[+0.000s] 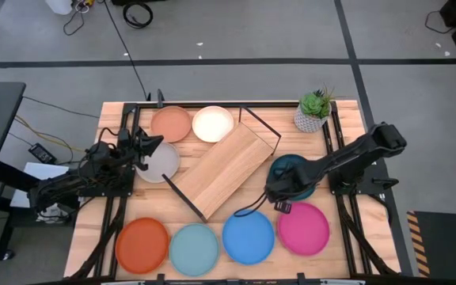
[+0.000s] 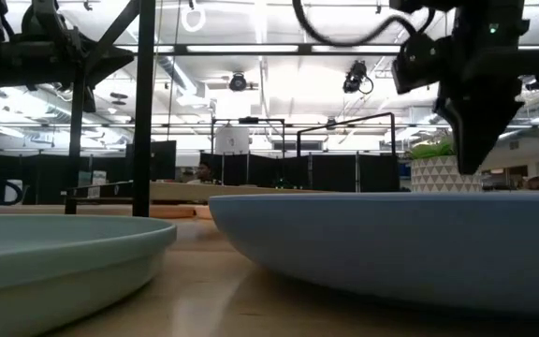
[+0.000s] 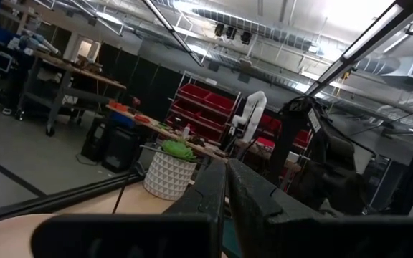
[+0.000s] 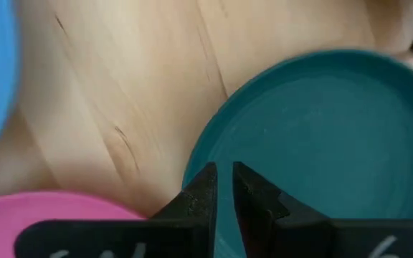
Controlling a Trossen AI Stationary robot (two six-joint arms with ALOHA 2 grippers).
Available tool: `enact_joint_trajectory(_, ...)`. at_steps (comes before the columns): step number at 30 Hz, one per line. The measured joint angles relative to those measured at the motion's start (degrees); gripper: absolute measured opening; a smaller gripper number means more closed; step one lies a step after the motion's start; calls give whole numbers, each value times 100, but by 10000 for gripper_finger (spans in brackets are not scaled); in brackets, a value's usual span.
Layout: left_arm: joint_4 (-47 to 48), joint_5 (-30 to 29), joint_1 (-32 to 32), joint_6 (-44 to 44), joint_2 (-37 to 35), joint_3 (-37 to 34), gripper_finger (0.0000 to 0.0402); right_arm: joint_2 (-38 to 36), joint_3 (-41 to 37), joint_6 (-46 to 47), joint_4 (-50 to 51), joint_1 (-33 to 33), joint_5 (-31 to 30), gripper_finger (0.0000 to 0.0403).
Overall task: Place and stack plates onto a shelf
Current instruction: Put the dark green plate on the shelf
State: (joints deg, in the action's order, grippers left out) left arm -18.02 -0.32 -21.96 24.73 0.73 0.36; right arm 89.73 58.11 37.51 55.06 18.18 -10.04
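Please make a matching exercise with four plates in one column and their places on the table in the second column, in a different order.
Plates:
1. teal plate
2. pale grey plate
3. orange plate
4. cream plate

Places:
A. front row, leftmost
B. beside the salmon plate, at the back
C. under the right gripper
D. by the left gripper

Pairs: 1-C, 2-D, 3-A, 4-B

Grey floor [image 1: 236,32] with dark seams, black cables [image 1: 137,13], red shelving [image 3: 208,106], workbenches [image 3: 63,72], bright ceiling lights [image 2: 279,65]
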Motion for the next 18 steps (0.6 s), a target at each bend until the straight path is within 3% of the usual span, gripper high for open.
enact_joint_trajectory(11,-4,2,0,7,0,0,25,388,-2,205,-36,-42,266,161)
enact_joint_trajectory(18,-47,-3,0,2,0,0,25,403,-2,763,-52,-64,323,159)
